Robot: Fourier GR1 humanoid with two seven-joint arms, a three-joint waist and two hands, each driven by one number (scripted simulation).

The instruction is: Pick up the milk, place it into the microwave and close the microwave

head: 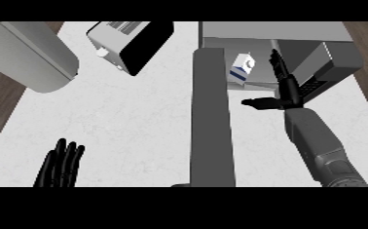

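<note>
While my right hand [287,94] hangs open, fingers [277,65] straight, holding nothing, I see the milk carton [242,68] upright inside the microwave [302,35]. Its gabled top tilts slightly right. My left hand [61,167] rests open.

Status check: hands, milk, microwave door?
Right hand open, fingers straight, beside the milk, not holding it. Milk upright in the microwave. Door wide open, right hand and arm blocking it. Left hand open, resting lower left.

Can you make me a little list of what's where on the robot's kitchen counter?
milk: white and blue carton, inside the microwave
microwave door: open, swung out over the counter
right hand: open, beside the milk, not holding it
left hand: open, resting at lower left
toaster: at the back
</note>
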